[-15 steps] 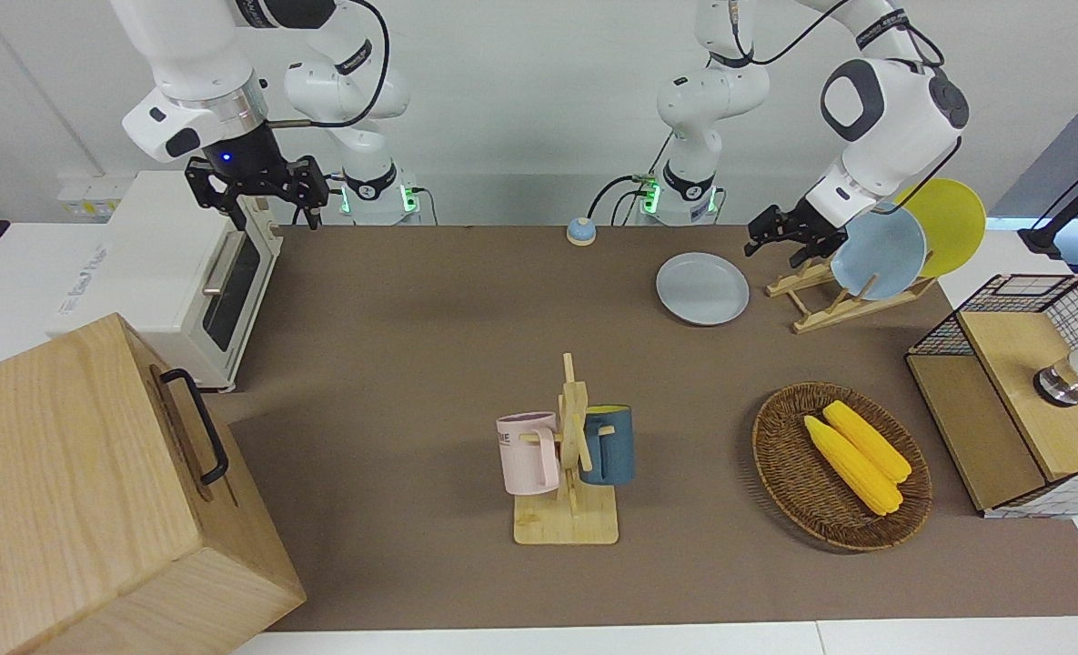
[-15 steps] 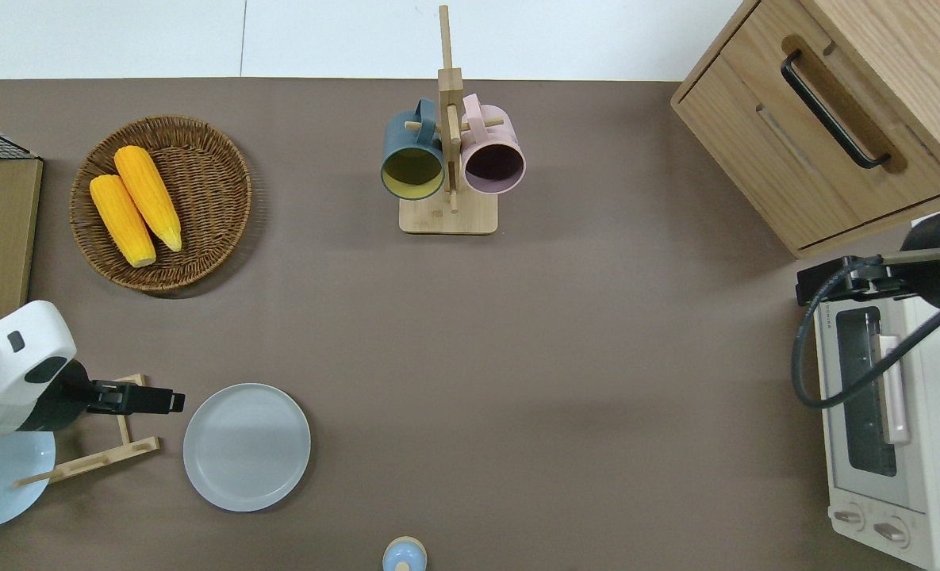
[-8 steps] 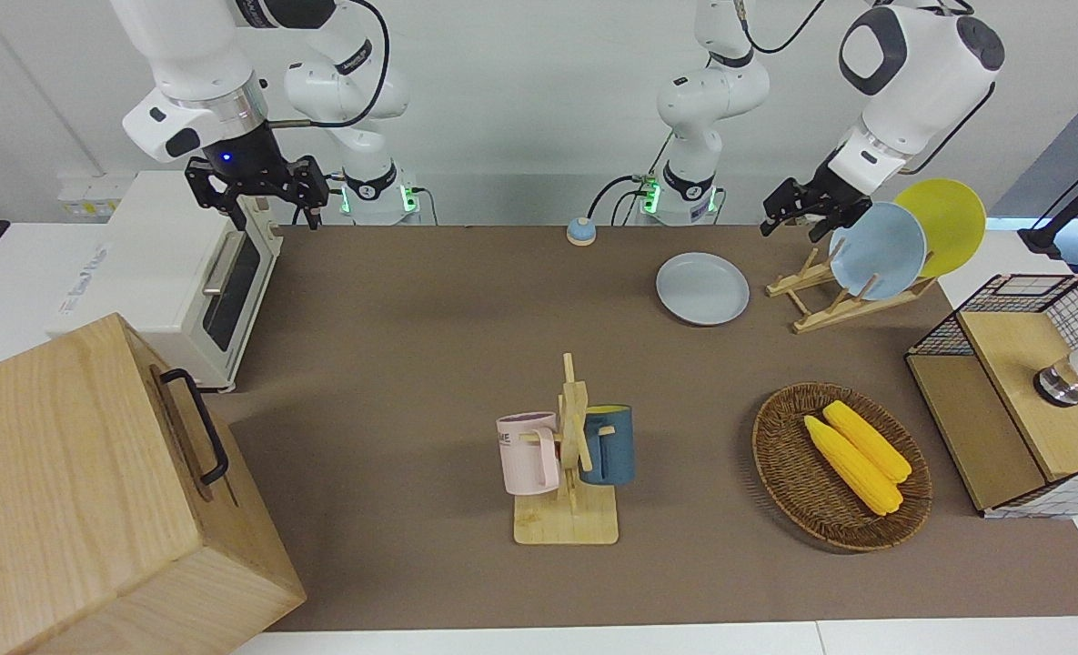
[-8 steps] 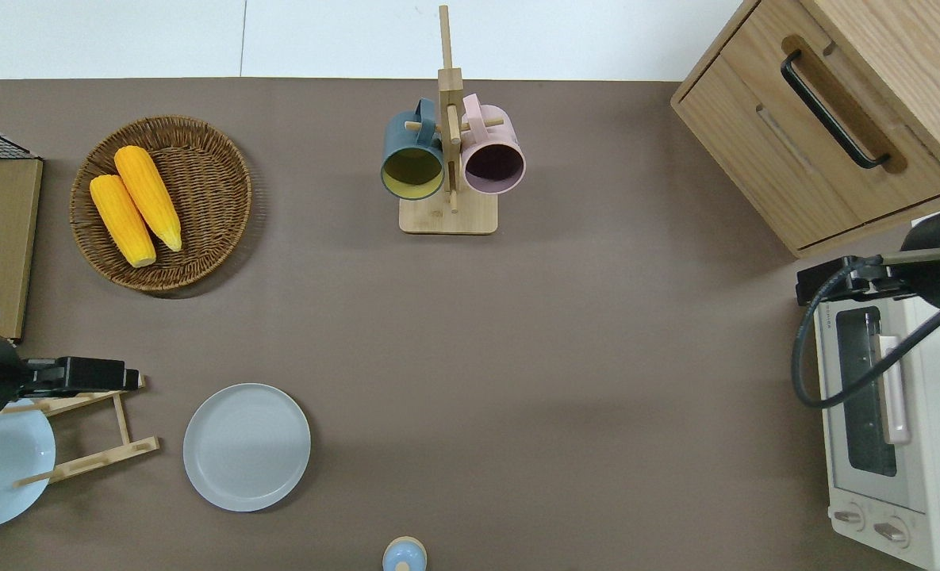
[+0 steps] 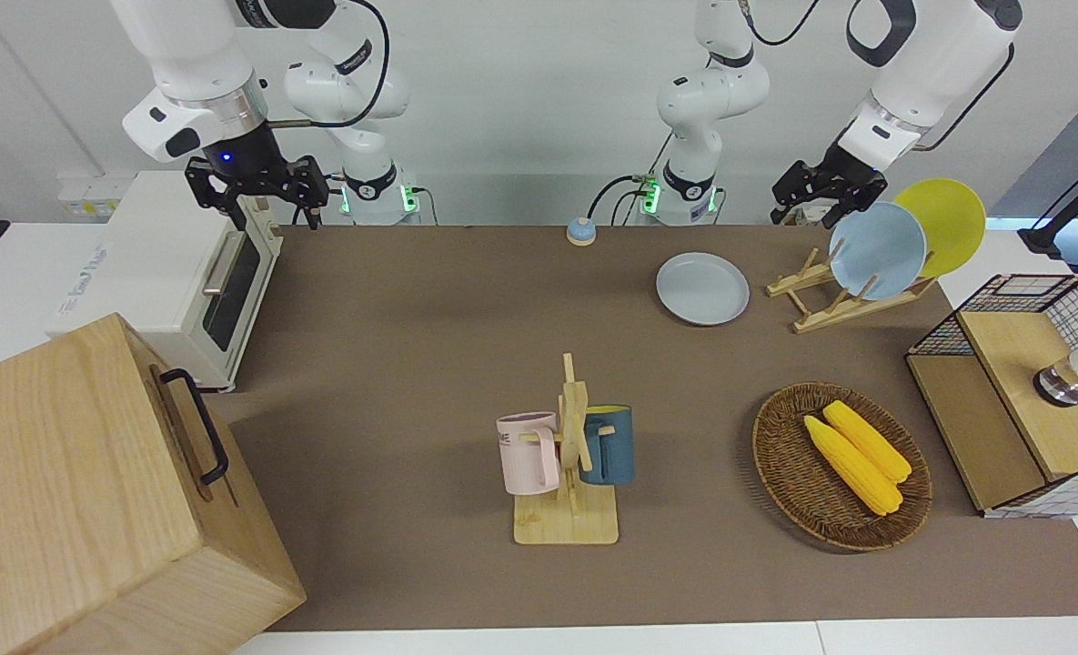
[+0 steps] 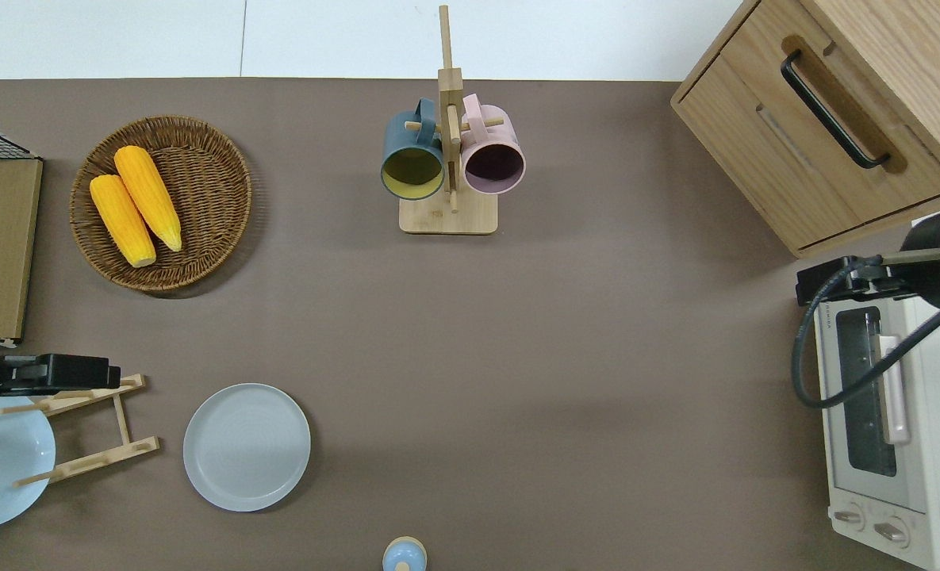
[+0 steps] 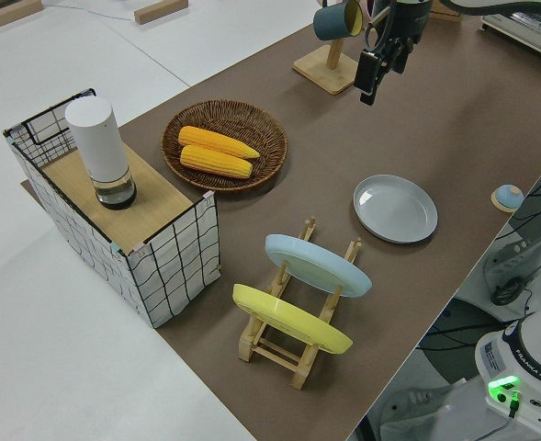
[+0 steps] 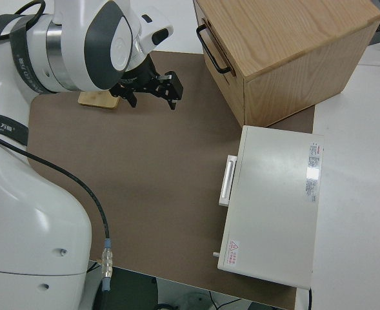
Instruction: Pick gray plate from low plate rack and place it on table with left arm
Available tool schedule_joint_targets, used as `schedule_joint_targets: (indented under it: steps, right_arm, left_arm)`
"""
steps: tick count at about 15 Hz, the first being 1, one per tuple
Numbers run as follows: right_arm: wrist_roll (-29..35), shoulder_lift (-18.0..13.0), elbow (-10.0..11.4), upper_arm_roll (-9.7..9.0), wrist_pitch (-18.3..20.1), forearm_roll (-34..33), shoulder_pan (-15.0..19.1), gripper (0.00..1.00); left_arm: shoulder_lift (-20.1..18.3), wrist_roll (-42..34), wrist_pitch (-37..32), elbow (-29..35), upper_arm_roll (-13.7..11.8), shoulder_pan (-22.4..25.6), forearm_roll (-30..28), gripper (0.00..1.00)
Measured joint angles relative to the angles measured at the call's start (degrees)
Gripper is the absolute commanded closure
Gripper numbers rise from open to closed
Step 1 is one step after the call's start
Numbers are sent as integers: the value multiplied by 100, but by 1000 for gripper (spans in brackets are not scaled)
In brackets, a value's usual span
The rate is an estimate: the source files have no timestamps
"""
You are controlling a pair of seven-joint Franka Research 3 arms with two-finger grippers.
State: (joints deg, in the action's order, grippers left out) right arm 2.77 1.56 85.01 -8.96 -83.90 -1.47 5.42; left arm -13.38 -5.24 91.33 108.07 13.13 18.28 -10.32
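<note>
Gray plate (image 5: 702, 287) is lying flat on the tabletop (image 5: 429, 346) just beside the low plate rack (image 5: 837, 296) — apparently set down — while the left hand (image 5: 821, 189), empty with fingers apart, is hovering over the rack's end; right arm parked.
</note>
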Motion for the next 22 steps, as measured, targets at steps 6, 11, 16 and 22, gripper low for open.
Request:
schedule_joint_targets:
  steps: [6, 11, 16, 22]
  right_arm:
    - [0, 0, 0, 0, 0, 0, 0, 17]
    - [0, 0, 0, 0, 0, 0, 0, 17]
    - [0, 0, 0, 0, 0, 0, 0, 17]
    - [0, 0, 0, 0, 0, 0, 0, 17]
  left_arm:
    - [19, 81, -88, -54, 21, 1, 16, 2]
    - [53, 169, -94, -54, 77, -54, 336, 2]
    - [225, 478, -89, -55, -802, -1394, 899, 0]
    - [284, 526, -90, -91, -1223, -1932, 935, 0]
